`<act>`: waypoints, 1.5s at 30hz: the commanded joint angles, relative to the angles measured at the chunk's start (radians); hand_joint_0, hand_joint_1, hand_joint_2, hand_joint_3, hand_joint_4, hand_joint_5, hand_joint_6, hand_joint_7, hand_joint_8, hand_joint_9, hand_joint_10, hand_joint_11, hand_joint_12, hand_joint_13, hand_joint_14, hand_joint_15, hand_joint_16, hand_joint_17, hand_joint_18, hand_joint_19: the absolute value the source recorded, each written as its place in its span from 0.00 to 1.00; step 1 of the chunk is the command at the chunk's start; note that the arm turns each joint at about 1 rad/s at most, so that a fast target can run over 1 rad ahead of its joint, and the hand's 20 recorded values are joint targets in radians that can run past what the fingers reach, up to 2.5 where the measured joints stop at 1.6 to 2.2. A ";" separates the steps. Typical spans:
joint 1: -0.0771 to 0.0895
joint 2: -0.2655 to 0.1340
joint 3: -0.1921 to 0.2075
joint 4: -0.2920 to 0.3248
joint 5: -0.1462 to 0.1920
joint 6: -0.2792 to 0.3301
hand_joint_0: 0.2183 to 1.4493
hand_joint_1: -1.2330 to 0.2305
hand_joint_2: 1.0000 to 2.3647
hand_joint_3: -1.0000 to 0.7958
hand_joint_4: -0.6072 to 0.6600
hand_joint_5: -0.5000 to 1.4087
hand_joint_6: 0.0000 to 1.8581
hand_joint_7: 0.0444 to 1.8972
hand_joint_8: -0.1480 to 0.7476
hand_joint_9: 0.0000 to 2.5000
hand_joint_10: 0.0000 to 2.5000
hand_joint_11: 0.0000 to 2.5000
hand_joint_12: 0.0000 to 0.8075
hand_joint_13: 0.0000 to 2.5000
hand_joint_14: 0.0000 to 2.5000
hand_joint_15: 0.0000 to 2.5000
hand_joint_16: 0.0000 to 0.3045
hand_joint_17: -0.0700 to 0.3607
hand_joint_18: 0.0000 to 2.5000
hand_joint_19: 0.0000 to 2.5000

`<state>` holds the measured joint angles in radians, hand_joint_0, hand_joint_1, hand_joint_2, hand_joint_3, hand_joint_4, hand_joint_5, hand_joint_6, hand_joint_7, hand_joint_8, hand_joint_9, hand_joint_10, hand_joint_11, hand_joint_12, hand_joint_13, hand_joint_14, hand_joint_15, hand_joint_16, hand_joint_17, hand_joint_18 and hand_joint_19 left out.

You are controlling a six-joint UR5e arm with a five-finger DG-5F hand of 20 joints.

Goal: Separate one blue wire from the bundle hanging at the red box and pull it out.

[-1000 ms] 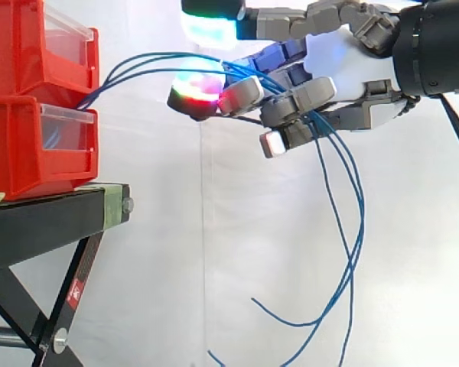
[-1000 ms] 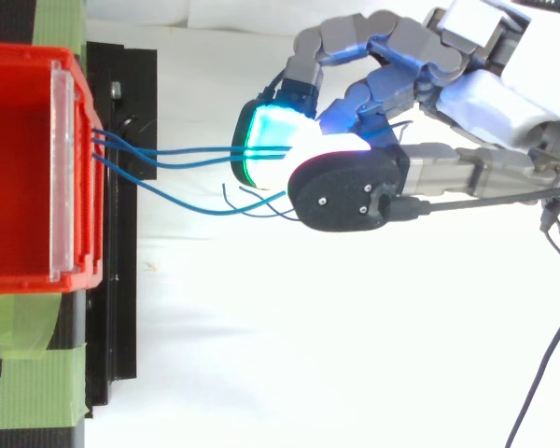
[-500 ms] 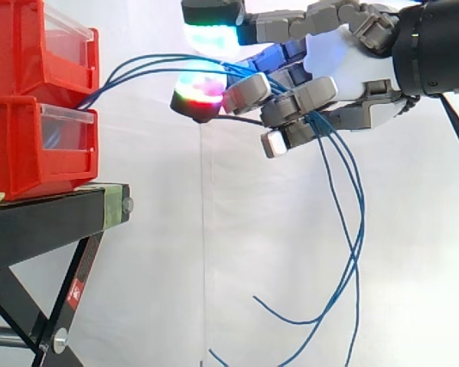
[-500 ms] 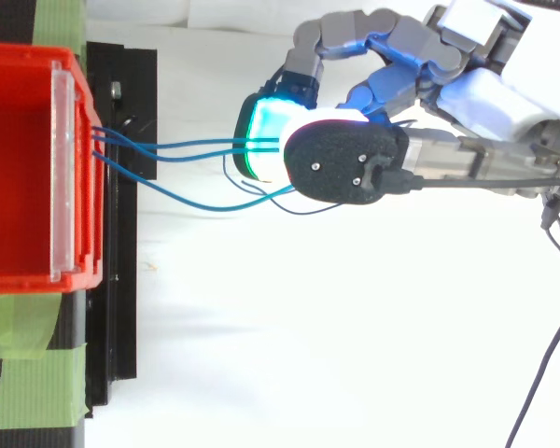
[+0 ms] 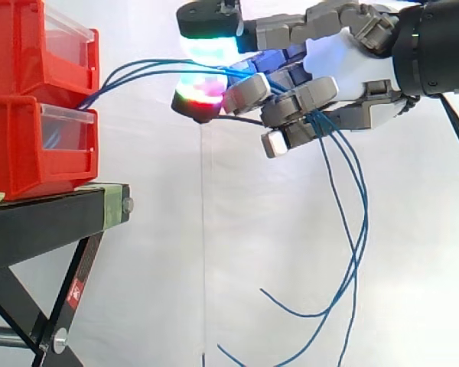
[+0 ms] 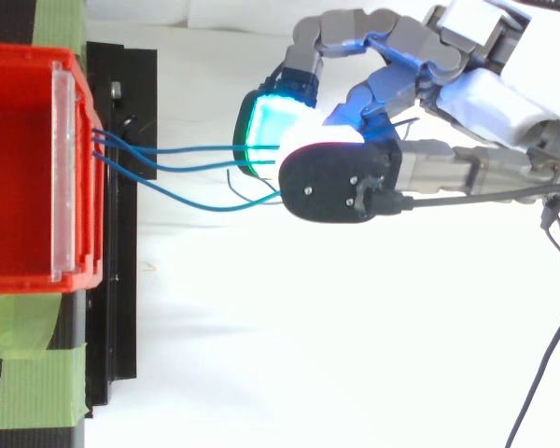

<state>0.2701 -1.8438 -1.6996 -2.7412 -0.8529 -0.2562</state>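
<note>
On the left, two red boxes (image 5: 30,145) sit one on top of the other on a black stand (image 5: 46,210). From above, strips of green tape (image 6: 35,392) show at the edges of the stand. The blue wires (image 5: 149,66) come out at the front of the red boxes, where the top one meets the bottom one. They go up a little and then run across the open air to the right. From above, they look like three thin lines, two close together and one lower down that bends away from them. The wires end up in the hand (image 5: 344,57), which comes in from the right. It is closed on them - its fingers are curled round the bundle, and two glowing pads (image 5: 201,90) sit one over and one under the wires, very close together. I cannot tell if the pads squeeze just one wire or more than one. Past the hand, the loose ends of the wires hang down in long curves and curl up near the bottom. So the grabbing part looks done, but the picking part does not. No wire is clearly apart from the others, and all of them still run into the bottom box - none is out yet. One wire has to be picked out and pulled free.
</note>
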 commanded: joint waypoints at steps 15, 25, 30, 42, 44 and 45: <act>0.000 0.000 0.000 0.000 0.002 0.005 0.46 0.21 0.01 0.38 0.61 0.15 0.35 0.63 0.48 0.25 0.20 0.72 0.43 0.30 1.00 0.39 0.15 0.40 0.30 0.51; 0.000 0.000 0.000 -0.002 0.002 0.005 0.42 0.39 0.02 0.46 0.65 0.16 0.36 0.59 0.51 0.30 0.24 0.68 0.43 0.34 1.00 0.36 0.14 0.38 0.34 0.52; 0.000 0.000 0.000 -0.002 0.002 0.006 0.40 0.43 0.02 0.50 0.64 0.17 0.35 0.60 0.52 0.32 0.22 0.69 0.43 0.36 0.98 0.39 0.14 0.39 0.35 0.50; 0.000 0.002 0.002 -0.003 0.002 0.005 0.24 0.29 0.00 0.28 0.64 0.17 0.31 0.70 0.54 0.28 0.08 0.77 0.48 0.33 0.83 0.44 0.18 0.44 0.30 0.50; 0.001 0.000 0.000 -0.003 0.002 0.005 0.25 0.28 0.00 0.28 0.64 0.17 0.31 0.70 0.54 0.28 0.09 0.76 0.47 0.33 0.82 0.44 0.17 0.44 0.30 0.50; 0.000 0.000 0.000 -0.003 0.002 0.003 0.25 0.28 0.00 0.28 0.64 0.17 0.31 0.69 0.53 0.28 0.09 0.75 0.47 0.33 0.82 0.44 0.17 0.44 0.30 0.50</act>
<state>0.2701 -1.8436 -1.6995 -2.7440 -0.8514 -0.2519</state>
